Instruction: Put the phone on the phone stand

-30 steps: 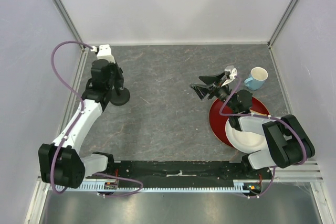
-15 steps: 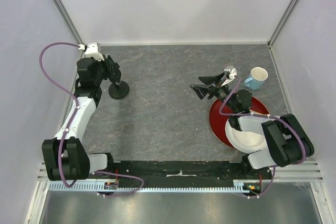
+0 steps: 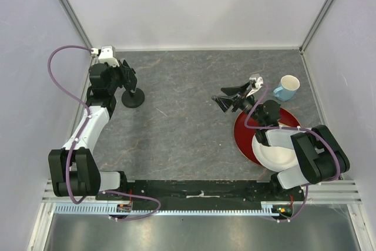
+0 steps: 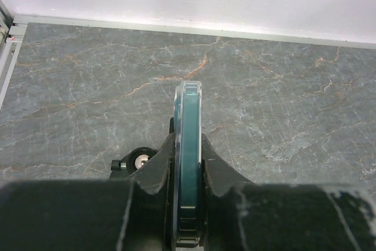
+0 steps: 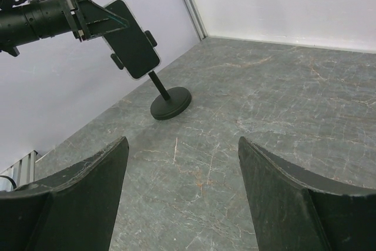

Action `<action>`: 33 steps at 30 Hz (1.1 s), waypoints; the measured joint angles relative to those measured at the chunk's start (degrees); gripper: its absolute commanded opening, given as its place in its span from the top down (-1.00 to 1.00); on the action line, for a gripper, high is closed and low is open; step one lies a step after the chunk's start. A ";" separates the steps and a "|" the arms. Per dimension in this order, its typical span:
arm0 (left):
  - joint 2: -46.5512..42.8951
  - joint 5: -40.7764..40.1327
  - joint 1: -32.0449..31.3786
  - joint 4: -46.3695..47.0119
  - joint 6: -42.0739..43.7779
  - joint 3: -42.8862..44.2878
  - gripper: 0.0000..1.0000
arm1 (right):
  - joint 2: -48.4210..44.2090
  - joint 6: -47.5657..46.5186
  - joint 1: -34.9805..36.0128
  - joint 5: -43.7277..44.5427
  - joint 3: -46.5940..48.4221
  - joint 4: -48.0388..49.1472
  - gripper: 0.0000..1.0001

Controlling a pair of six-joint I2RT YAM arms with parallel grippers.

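Right wrist view: left gripper [image 5: 108, 20] clamps the phone [image 5: 133, 40] by its upper edge at the phone stand [image 5: 170, 107] cradle. Bare table [image 5: 282, 98] lies between that stand and the wide-open right gripper [image 5: 182, 145].

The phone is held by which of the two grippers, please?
The left gripper: it is shut on the phone, close by the phone stand, while the right gripper stands open and empty.
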 measured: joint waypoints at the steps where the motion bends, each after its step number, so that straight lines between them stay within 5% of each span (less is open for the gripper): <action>1: 0.02 -0.24 -0.24 0.00 0.20 0.00 0.95 | 0.00 0.02 0.00 -0.11 0.00 0.00 -0.64; 9: 0.66 -2.34 -0.85 -1.42 0.00 1.18 0.64 | 0.00 0.00 0.00 -0.26 0.00 0.00 -0.64; 15: 1.53 -2.89 -0.92 -4.81 -1.95 3.85 0.17 | 0.00 0.00 0.00 -0.26 0.00 0.00 -0.65; 17: 1.51 -2.71 -0.96 -4.79 -2.51 4.48 -0.02 | 0.00 0.00 0.00 -0.26 0.00 0.00 -0.65; 19: 1.44 -2.62 -0.96 -4.63 -2.95 4.63 -0.55 | 0.00 -0.02 0.00 -0.26 0.00 0.00 -0.65; 20: 1.38 -2.64 -0.96 -4.59 -3.23 4.63 -0.62 | 0.00 -0.02 0.00 -0.26 0.00 0.00 -0.65; 30: -3.54 -2.40 -0.96 -4.48 -4.94 3.67 -0.76 | 0.00 -0.02 0.00 -0.26 0.11 0.00 -0.66; 33: -6.88 -2.73 -0.96 -4.33 -5.75 2.34 -0.49 | 0.17 -0.02 0.00 -0.26 0.15 0.00 -0.66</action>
